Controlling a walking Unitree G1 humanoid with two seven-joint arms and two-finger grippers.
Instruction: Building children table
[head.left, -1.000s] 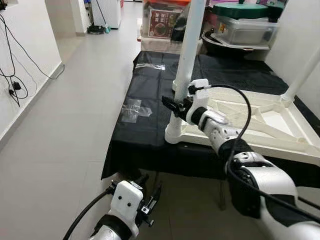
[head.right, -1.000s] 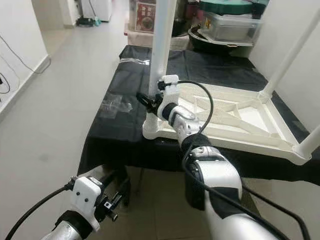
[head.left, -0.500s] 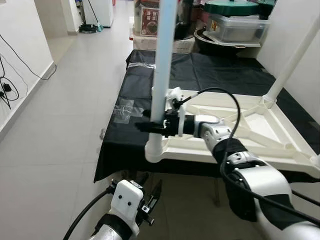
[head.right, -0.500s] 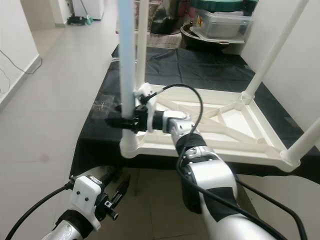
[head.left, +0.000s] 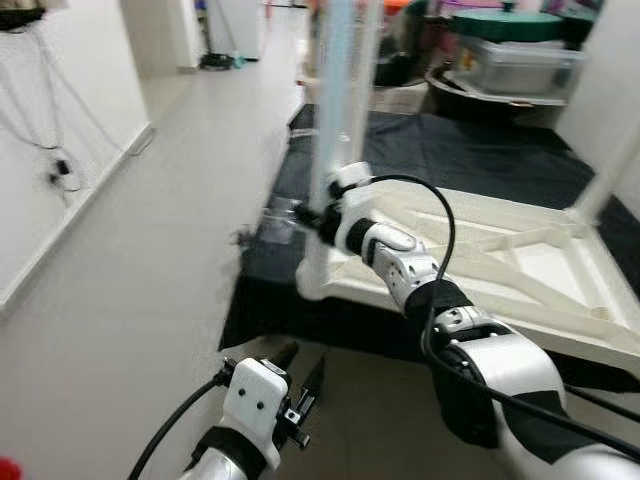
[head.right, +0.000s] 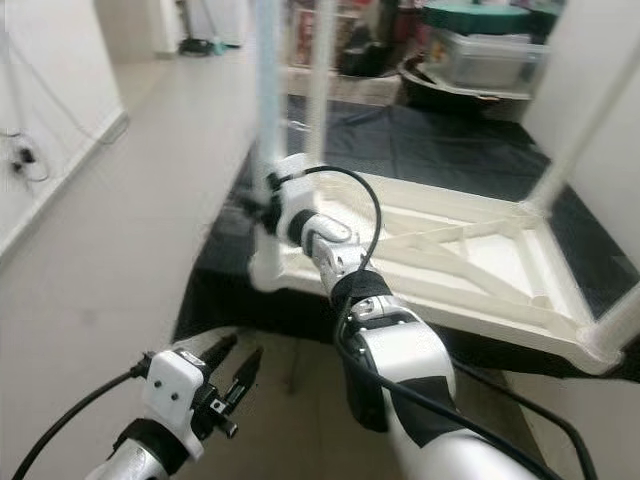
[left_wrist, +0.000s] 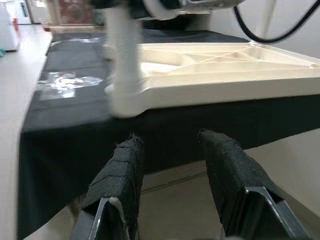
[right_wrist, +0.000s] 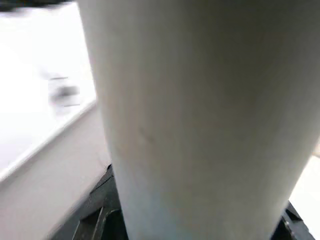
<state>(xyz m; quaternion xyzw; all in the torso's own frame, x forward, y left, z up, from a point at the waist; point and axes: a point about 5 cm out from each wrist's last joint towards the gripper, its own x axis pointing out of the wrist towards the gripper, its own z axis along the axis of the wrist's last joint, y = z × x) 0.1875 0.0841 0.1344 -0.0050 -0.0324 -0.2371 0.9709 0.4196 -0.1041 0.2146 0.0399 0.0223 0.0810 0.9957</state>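
Observation:
A white children's table (head.left: 480, 250) lies upside down on a black-covered platform, its legs pointing up. My right gripper (head.left: 315, 218) is shut on the near-left table leg (head.left: 330, 120), just above the socket at the table's corner. In the right wrist view that leg (right_wrist: 200, 115) stands right against the camera, with the black fingers (right_wrist: 95, 215) at its sides. My left gripper (left_wrist: 170, 135) hangs low in front of the platform's edge, open, with nothing between its fingers (left_wrist: 122, 170).
Black cloth (head.left: 480, 150) covers the platform under the table. Plastic bins (head.left: 515, 60) stand behind it. A clear plastic bag (left_wrist: 65, 80) lies on the cloth left of the table. Tiled floor (head.left: 150, 250) runs along the left to a wall with cables (head.left: 50, 170). Another leg (head.right: 590, 130) rises at the right.
My right gripper was already at the leg, with its fingers around it. The head camera has swung and the picture is blurred. The left arm has stayed low.

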